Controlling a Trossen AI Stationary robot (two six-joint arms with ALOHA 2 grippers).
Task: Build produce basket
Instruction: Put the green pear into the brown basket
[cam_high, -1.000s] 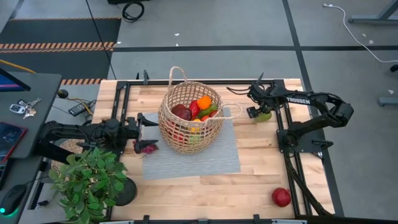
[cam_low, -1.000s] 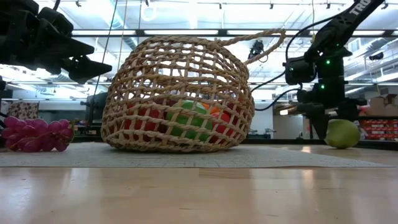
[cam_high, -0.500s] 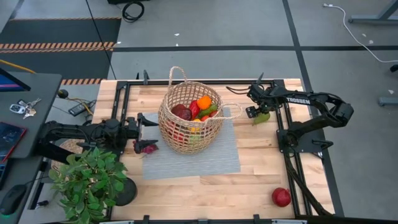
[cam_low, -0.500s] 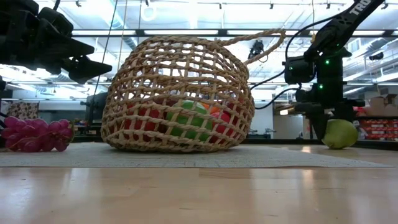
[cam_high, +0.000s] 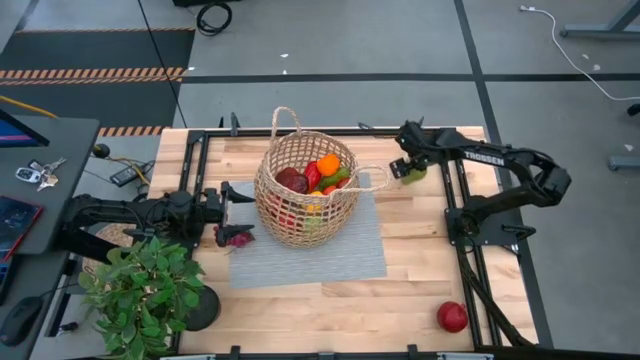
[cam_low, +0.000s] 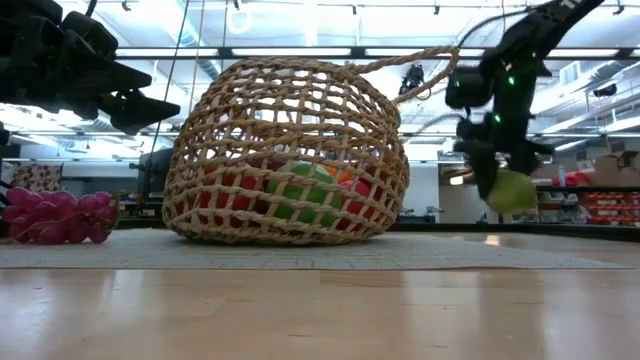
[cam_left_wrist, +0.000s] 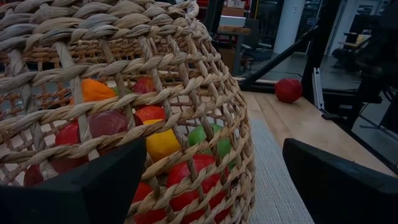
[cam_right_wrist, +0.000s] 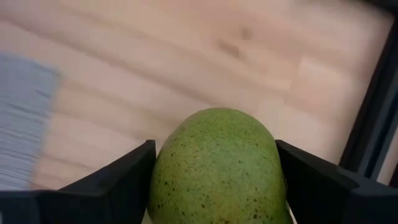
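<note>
1. The right gripper (cam_high: 408, 172) has its jaws clamped on a green pear (cam_right_wrist: 217, 168) — the fruit sits squarely between the two dark fingers (cam_right_wrist: 106, 183), one pressed to each flank.
2. From table level the pear (cam_low: 511, 191) hangs clear of the wooden table (cam_high: 420, 270), just off the basket's right side.
3. The basket (cam_high: 305, 190) stands on a grey mat (cam_high: 320, 255) mid-table, holding produce (cam_high: 318, 172) — red, orange, yellow and green pieces showing through the weave.
4. The left gripper (cam_high: 228, 206) waits with jaws wide apart, nothing between them, close against the basket's left wall.
5. A bunch of purple grapes (cam_high: 237, 237) lies by the mat's left edge, just beside that gripper.
6. A red apple (cam_high: 452, 317) sits alone near the table's front right corner; a potted plant (cam_high: 140, 290) stands at front left.
</note>
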